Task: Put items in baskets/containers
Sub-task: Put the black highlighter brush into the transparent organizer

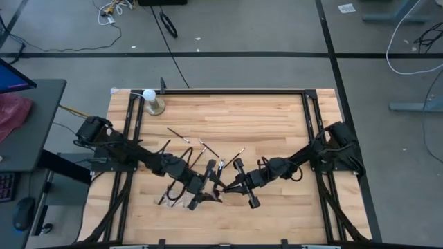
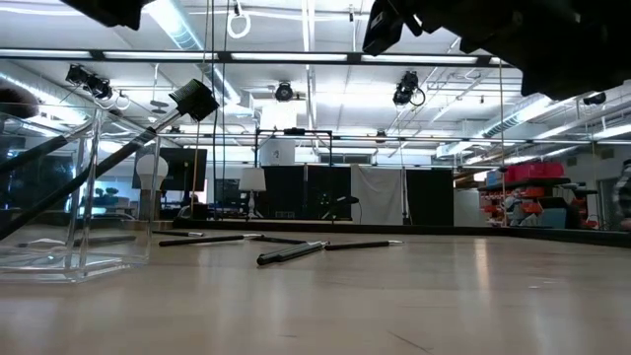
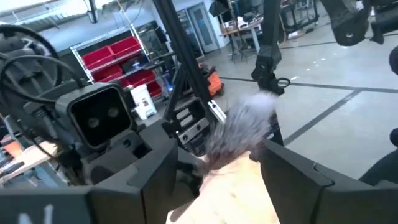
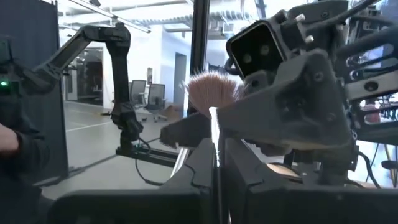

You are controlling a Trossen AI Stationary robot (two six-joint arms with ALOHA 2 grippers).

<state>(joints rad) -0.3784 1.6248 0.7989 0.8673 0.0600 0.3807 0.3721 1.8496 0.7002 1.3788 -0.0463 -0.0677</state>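
Seen from above, the two dark arms are meeting low in the middle of the frame. The right claw (image 1: 223, 185) is pinching a thin brush (image 4: 214, 134) by its silvery stem, fingers nearly closed, its fluffy pinkish bristles pointing up toward the left claw (image 1: 201, 197). In the left wrist view, that claw's fingers (image 3: 292, 171) are standing apart around the blurred bristle head, gripping nothing. If the left fingers close on the soft bristles rather than the stem, the brush could slip or twist and drop onto the table. The clear plastic organizer (image 2: 59, 187), hard-walled and nearly invisible, is sitting at the left edge of the low view with dark-handled brushes already leaning in it. Several slim brushes (image 2: 291, 252) are lying loose on the pale wooden table (image 1: 277, 124), near the centre.
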